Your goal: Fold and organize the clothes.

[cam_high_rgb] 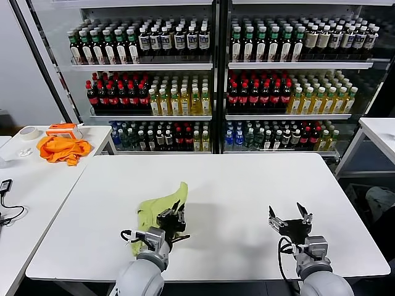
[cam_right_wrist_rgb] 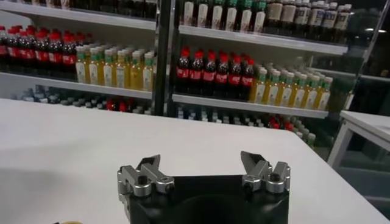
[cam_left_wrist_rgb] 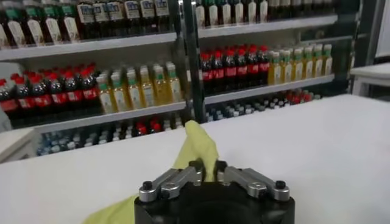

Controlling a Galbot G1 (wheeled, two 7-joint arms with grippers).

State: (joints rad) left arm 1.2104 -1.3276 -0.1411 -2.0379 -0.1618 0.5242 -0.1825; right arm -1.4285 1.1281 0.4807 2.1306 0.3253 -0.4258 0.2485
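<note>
The clothes are one lime T-shirt (cam_high_rgb: 155,208), bunched in a narrow strip on the white table (cam_high_rgb: 247,179) near its front left. My left gripper (cam_high_rgb: 177,213) is at the strip's right side, shut on a raised fold of the fabric. In the left wrist view, the lime cloth (cam_left_wrist_rgb: 198,141) rises in a peak from between the two fingers of the left gripper (cam_left_wrist_rgb: 208,168), which pinch it. My right gripper (cam_high_rgb: 290,214) hovers low over bare table at the front right, open and holding nothing. The right wrist view shows the right gripper (cam_right_wrist_rgb: 201,163) with its jaws wide apart over white tabletop.
An orange garment (cam_high_rgb: 62,148) and a roll of tape (cam_high_rgb: 28,132) lie on a side table at the far left. A black cable (cam_high_rgb: 7,203) rests on that table's near part. Shelves of bottles (cam_high_rgb: 210,80) stand behind the table. Another white table (cam_high_rgb: 378,132) is at the right.
</note>
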